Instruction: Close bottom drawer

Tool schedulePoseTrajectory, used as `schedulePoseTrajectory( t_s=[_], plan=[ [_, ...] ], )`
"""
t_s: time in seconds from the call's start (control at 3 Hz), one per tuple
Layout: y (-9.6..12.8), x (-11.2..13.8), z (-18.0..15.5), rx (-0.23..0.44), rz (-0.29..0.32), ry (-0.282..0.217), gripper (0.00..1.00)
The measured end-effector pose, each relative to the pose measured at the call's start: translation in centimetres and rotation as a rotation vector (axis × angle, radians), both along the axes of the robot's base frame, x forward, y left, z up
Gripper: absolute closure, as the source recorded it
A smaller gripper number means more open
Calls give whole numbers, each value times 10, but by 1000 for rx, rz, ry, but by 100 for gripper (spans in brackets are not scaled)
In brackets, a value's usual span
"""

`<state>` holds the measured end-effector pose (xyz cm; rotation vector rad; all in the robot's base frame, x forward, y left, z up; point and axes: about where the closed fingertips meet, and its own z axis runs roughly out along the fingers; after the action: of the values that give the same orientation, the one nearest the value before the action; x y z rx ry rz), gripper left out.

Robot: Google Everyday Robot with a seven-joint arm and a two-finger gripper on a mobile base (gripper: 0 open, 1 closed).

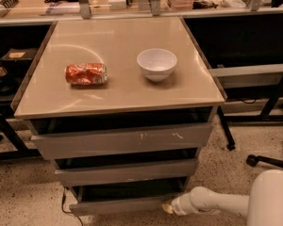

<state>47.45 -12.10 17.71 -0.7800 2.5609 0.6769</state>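
Grey metal cabinet, three drawers stacked under a beige worktop. We note the bottom drawer at the foot of the stack, the narrowest, partly pulled out, with a dark gap showing behind its plain front. The hand sits low at the right end of that front, touching it or just beside it; we cannot tell its state. A white arm enters from lower right. On the worktop: a crushed red can on its side and a white bowl upright to its right.
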Motion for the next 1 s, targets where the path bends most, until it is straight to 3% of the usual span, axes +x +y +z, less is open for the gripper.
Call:
schedulePoseTrajectory(
  t_s=[0.67,1.0],
  plan=[
    [20,64,-8,-14,11,-99,100],
    [19,59,-8,-9,13,-89,100]
  ],
)
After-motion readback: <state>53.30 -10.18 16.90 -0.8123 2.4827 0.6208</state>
